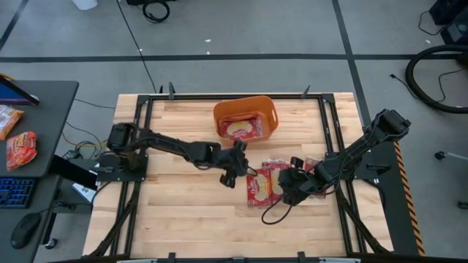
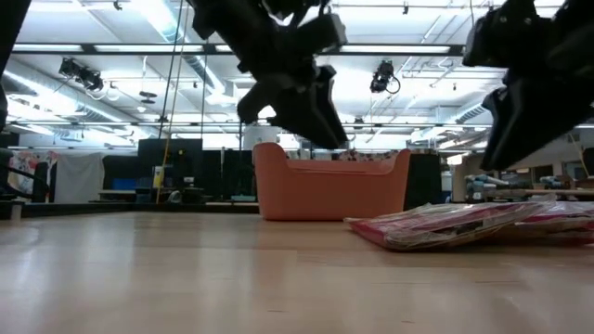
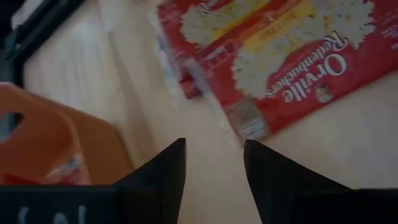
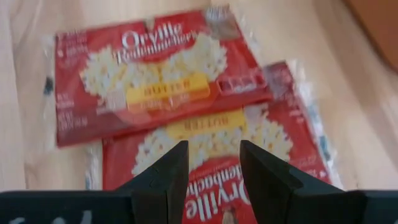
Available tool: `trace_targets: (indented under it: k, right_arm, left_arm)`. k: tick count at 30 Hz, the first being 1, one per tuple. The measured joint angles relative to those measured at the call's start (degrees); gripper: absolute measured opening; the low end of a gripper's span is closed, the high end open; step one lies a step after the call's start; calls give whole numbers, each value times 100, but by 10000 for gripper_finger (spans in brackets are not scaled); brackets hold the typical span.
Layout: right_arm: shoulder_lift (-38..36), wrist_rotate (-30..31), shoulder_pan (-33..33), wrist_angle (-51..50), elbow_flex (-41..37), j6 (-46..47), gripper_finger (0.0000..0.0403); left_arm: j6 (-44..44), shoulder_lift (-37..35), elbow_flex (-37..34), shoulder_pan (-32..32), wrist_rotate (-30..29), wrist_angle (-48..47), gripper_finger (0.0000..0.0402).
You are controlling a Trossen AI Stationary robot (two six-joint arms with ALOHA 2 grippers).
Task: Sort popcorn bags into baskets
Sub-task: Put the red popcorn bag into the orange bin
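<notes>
An orange basket (image 1: 246, 119) (image 2: 329, 186) (image 3: 37, 143) stands at the far middle of the table, with one red popcorn bag (image 1: 241, 128) lying flat inside it. Several more red popcorn bags (image 1: 259, 188) (image 2: 445, 223) lie flat and overlapping on the table to the near right of the basket. My left gripper (image 1: 235, 169) (image 3: 214, 168) hovers open just left of this pile, above the table, with a bag (image 3: 280, 56) ahead of its fingers. My right gripper (image 1: 292, 183) (image 4: 213, 168) hovers open over the pile, above two overlapping bags (image 4: 155, 81) (image 4: 211, 143).
A dark cable (image 1: 274, 212) loops out from the right gripper. A black side table (image 1: 36, 146) left of the workbench carries other snack packets (image 1: 20, 146) and a keyboard. Bare wood (image 1: 183, 219) spreads across the near left of the table.
</notes>
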Motion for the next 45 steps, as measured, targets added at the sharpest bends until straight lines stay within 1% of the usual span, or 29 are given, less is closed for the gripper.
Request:
trace_targets:
  k: [7,11,13,15,18,22,25,29,33,36,38,40,42,44,45]
  right_arm:
    - [-2,-302,2,196,-264,122,150]
    - [-1,-287,0,970,-528,-138,150]
    - [0,-280,0,1358,-607,-311,150]
    - [0,-268,-20,1585,-657,-427,150]
    - [172,-271,-128,1793,-677,-538,150]
    - [756,-440,-331,2398,-678,-824,150]
    - [1228,-315,-495,3014,-589,-1084,150]
    - [1765,-268,-812,3545,-296,-1543,149]
    - [1971,-424,-1120,3341,58,-1816,149]
    - [1794,-598,-1204,2936,201,-1993,149]
    - [1568,-613,-1179,2712,240,-2019,149]
    - [1291,-589,-1115,2499,240,-2007,149]
    - [1037,-479,-1004,2245,240,-1913,149]
    - [791,-279,-858,2048,240,-1795,149]
    - [691,-142,-785,1957,240,-1727,149]
  left_arm:
    - [-555,470,0,-508,-147,192,167]
    - [-881,584,0,-735,-187,76,167]
    - [-1205,576,0,-848,-348,-62,167]
    - [-1540,514,26,-941,-489,-505,167]
    - [-1990,425,296,-1054,-520,-1486,167]
    - [-2490,416,512,-1179,-519,-2448,167]
    - [-2695,420,516,-1290,-521,-2673,167]
    - [-2703,425,470,-1392,-509,-2748,167]
    - [-2498,425,472,-1429,-521,-2658,167]
    - [-2177,468,476,-1436,-562,-2626,167]
    - [-1920,505,466,-1436,-755,-2630,167]
    - [-1712,577,481,-1447,-1009,-2390,167]
    - [-1438,638,471,-1477,-1217,-2348,167]
    - [-1151,729,475,-1500,-1316,-2093,167]
    - [-1035,772,472,-1507,-1350,-2131,167]
